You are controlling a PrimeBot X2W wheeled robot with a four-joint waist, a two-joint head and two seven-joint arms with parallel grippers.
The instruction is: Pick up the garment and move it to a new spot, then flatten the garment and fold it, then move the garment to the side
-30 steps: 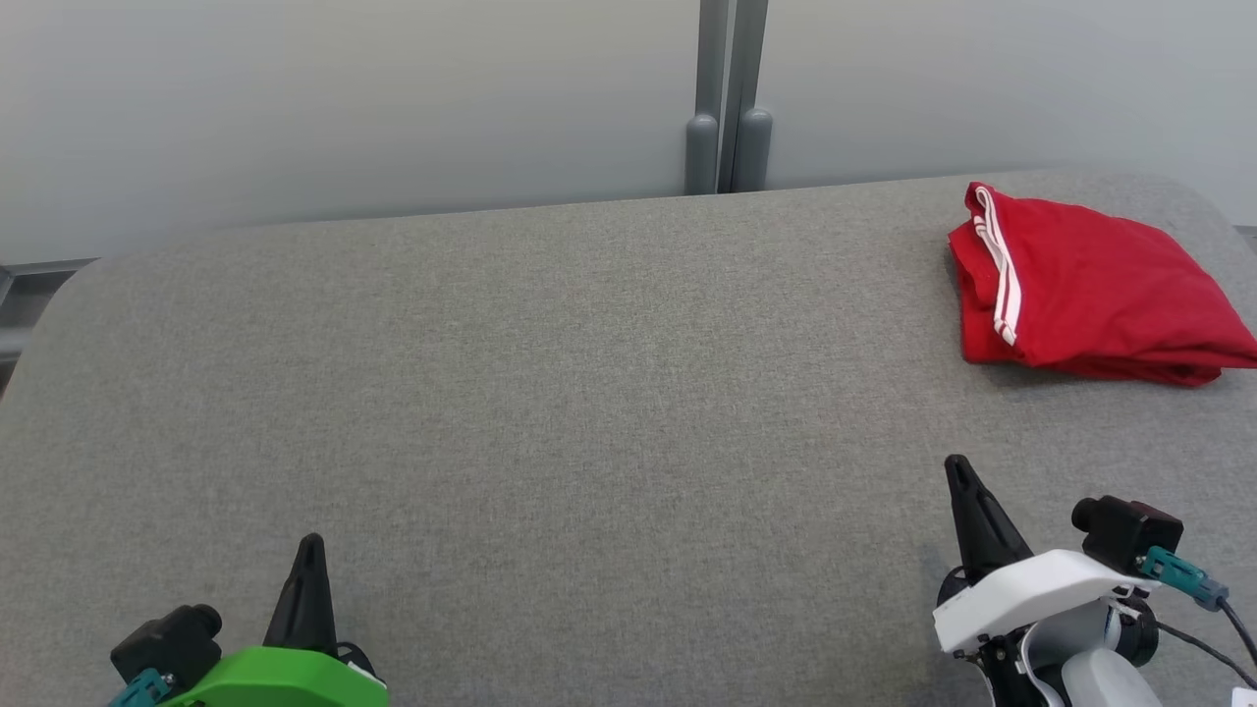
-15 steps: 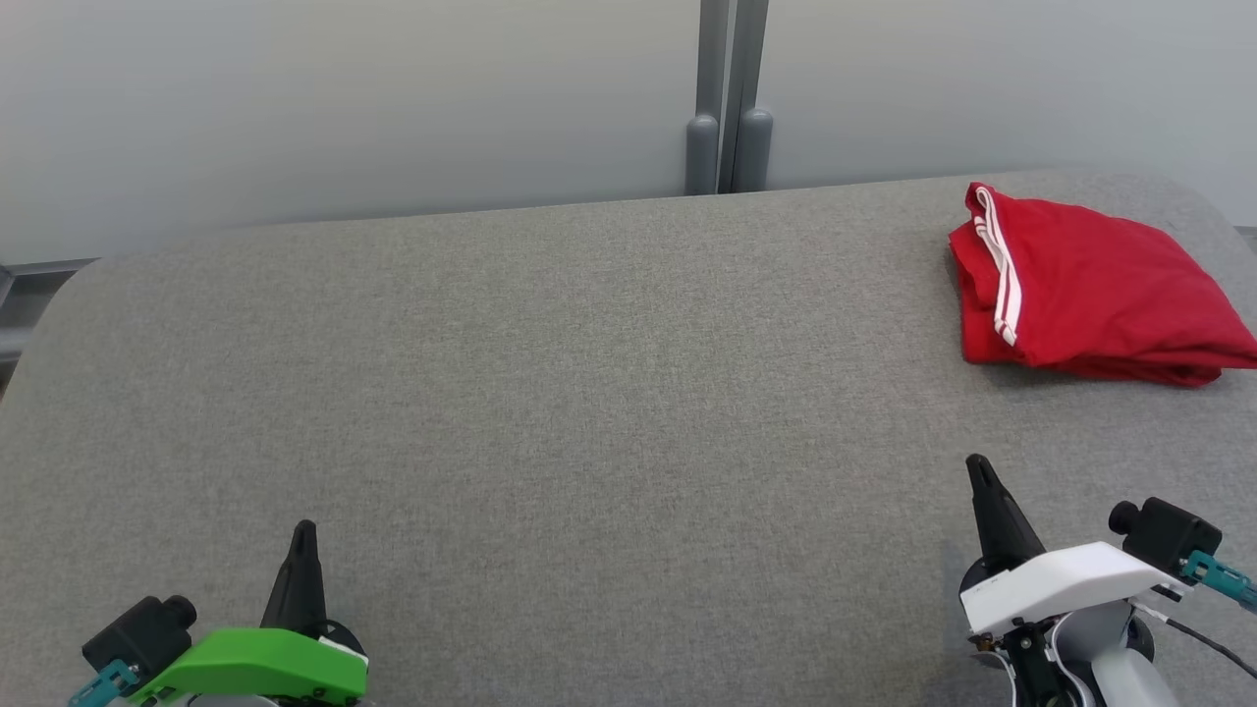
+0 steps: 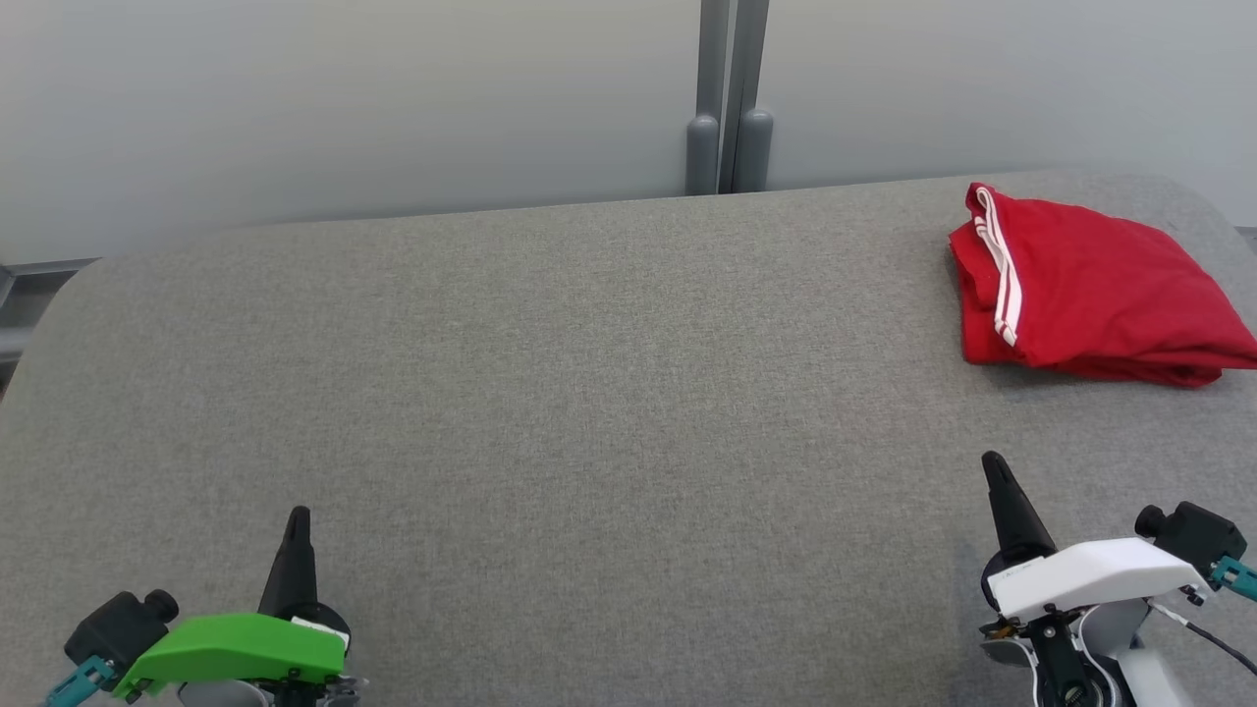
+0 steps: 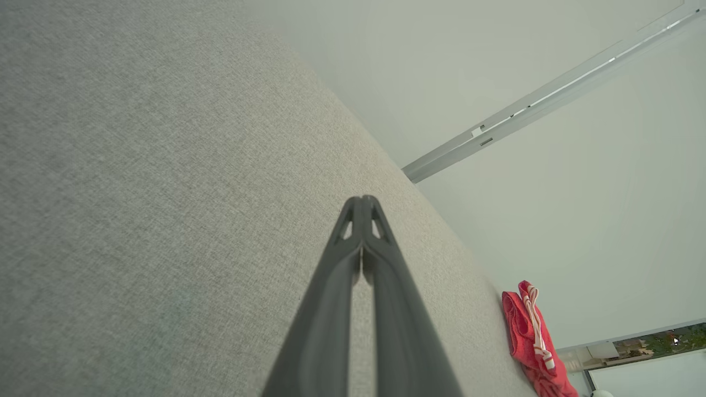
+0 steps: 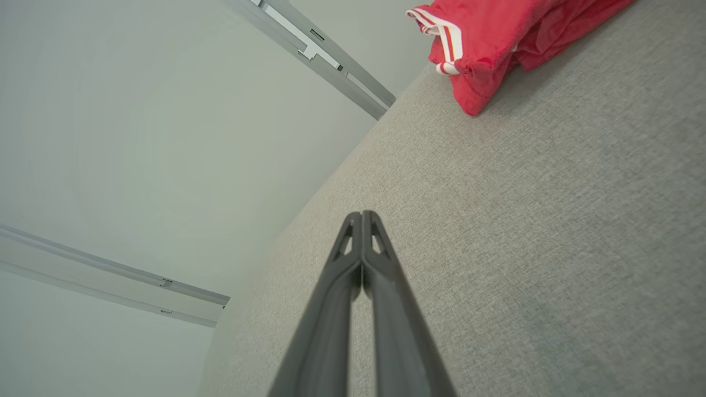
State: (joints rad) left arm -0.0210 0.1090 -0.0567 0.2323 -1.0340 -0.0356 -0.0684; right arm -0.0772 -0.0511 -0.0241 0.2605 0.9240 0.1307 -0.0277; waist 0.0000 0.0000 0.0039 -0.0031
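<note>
**Folded red garment lying at the table's far right, both claws pressed together and empty**

The red garment (image 3: 1090,295) is lying folded into a thick bundle at the far right end of the grey cloth-covered table (image 3: 589,373), close to the rounded back corner. Two white stripes are running along its left edge, and its right side is reaching the border of the head view.

The left claw (image 3: 298,515), under a green cover (image 3: 236,660), is sitting at the near left of the table with its fingers pointing toward the wall (image 3: 344,98). Its two dark fingers are pressing together at the tips and are gripping nothing. The left wrist view is showing this, with the garment far off past them.

The right claw (image 3: 992,460), under a white cover (image 3: 1090,576), is sitting at the near right, well short of the garment and slightly to its left. Its fingers are likewise pressing tip to tip and are holding nothing. In the right wrist view the garment's striped edge (image 5: 441,27) is showing ahead of them.

A grey post (image 3: 729,98) is standing against the wall behind the table's back edge.
</note>
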